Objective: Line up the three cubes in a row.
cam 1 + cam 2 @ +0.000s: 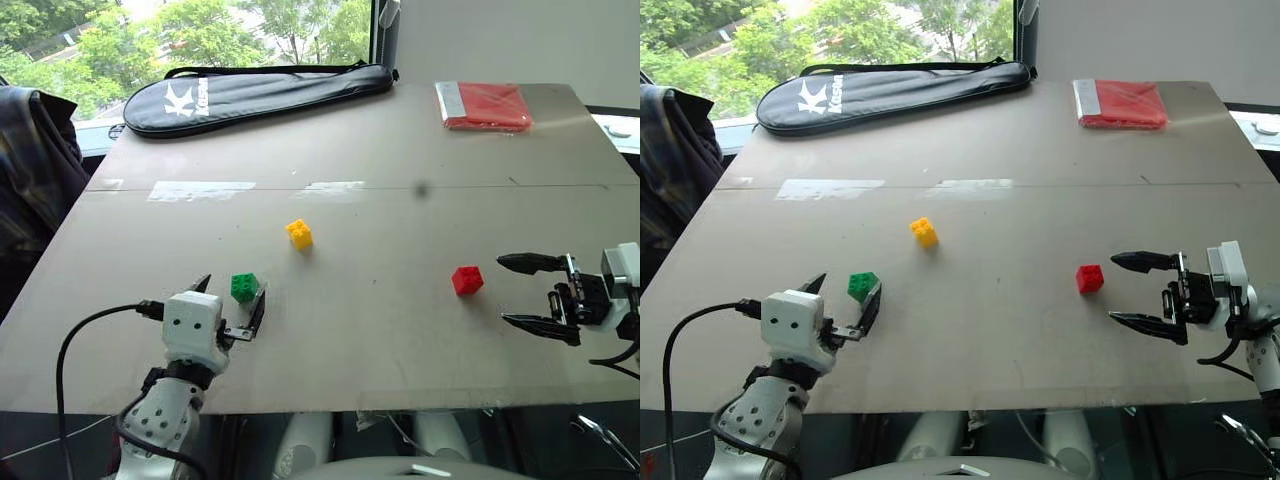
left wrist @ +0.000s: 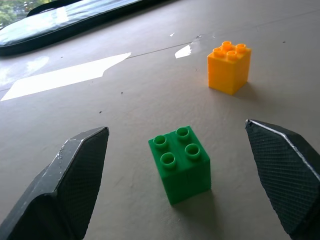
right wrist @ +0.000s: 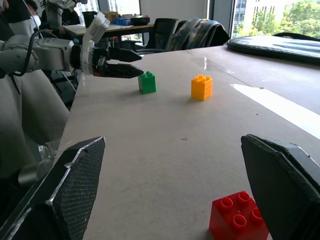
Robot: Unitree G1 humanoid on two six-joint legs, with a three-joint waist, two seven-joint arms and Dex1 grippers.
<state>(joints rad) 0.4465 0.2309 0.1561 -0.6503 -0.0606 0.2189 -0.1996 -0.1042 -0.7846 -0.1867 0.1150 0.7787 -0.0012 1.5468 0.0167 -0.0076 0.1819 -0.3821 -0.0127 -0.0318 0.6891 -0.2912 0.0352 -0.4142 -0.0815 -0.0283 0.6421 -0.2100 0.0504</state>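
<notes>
Green cube (image 1: 244, 287): near table edge, framed between spread-apart fingers of left gripper (image 1: 232, 308), untouched, apparently lined up for pickup. Yellow cube (image 1: 299, 233): just beyond. Red cube (image 1: 467, 280): well apart; right gripper (image 1: 538, 295) beside it, jaws wide, empty.

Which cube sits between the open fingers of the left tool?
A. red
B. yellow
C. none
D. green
D: the green cube stands on the table between the left tool's spread fingers, untouched, with the yellow cube farther off.
</notes>
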